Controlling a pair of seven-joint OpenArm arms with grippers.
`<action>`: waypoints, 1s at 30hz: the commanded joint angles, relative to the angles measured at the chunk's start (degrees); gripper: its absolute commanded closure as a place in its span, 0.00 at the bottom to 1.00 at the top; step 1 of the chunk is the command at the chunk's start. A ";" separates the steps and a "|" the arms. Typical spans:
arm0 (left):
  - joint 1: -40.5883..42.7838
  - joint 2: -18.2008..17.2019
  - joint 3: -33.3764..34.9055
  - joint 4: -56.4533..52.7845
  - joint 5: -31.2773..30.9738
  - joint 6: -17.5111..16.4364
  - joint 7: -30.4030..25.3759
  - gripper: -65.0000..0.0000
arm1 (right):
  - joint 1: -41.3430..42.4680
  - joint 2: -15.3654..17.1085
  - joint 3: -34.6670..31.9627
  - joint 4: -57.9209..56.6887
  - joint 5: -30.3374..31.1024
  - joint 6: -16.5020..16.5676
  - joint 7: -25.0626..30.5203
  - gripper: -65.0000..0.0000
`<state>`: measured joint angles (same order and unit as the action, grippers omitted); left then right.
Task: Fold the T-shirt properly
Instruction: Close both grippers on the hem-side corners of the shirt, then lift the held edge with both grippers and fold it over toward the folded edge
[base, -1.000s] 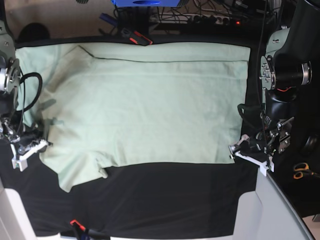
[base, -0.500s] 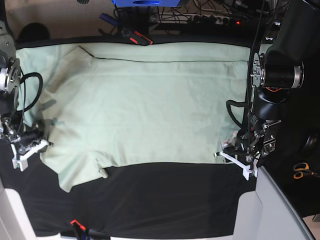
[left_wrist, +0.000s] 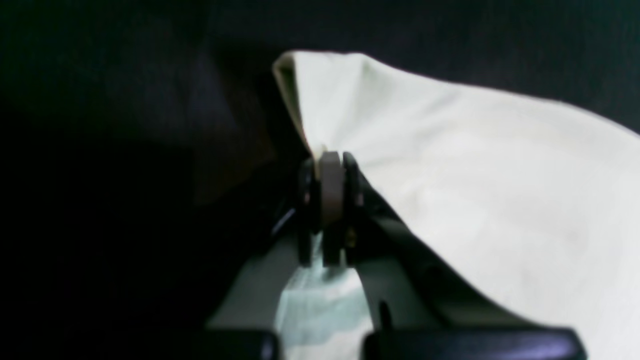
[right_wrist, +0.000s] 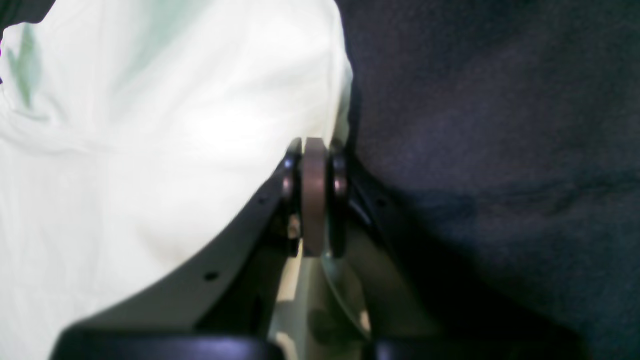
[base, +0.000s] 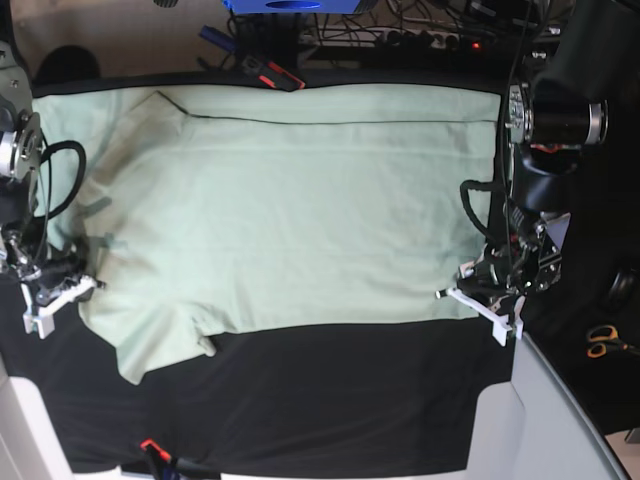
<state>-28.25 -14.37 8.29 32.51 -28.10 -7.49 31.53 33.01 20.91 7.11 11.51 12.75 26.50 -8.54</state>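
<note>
Lying flat on the black-covered counter, the T-shirt spreads with its long axis running across the base view, from one arm to the other. Both near corners are engaged. The left claw sits at the shirt's near corner on the base view's right; the right claw sits at the near edge on that view's left, beside the sleeve. The body of the garment thus lies inward and away from each claw, toward the far edge of the counter, and neither arm is markedly nearer to the cloth than the other.

Left wrist view: the left claw is fully closed, with the pale hem pinched between its pads and the corner puckered upward into a small peak. Right wrist view: the right claw is likewise closed tight on the cloth edge.

Judgement: with both near corners gripped, the coming move likely adjusts the right claw's grip on that near edge before any fold. Uneven lift could skew the fold.
</note>
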 joint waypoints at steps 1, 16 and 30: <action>-0.19 -0.35 -0.07 2.26 0.45 0.23 2.19 1.00 | 1.67 1.03 0.31 0.84 0.74 0.36 2.43 1.00; 7.90 -2.46 -0.25 25.11 0.10 0.23 12.03 1.00 | -8.71 1.03 8.23 20.89 0.65 0.62 -4.34 1.00; 15.72 -2.73 -7.72 36.19 0.10 0.23 16.95 1.00 | -13.54 0.85 8.31 28.01 0.74 0.62 -9.71 1.00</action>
<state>-11.20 -16.14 0.71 67.70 -28.03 -7.51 49.19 18.04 20.64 15.16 38.50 12.88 26.96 -19.44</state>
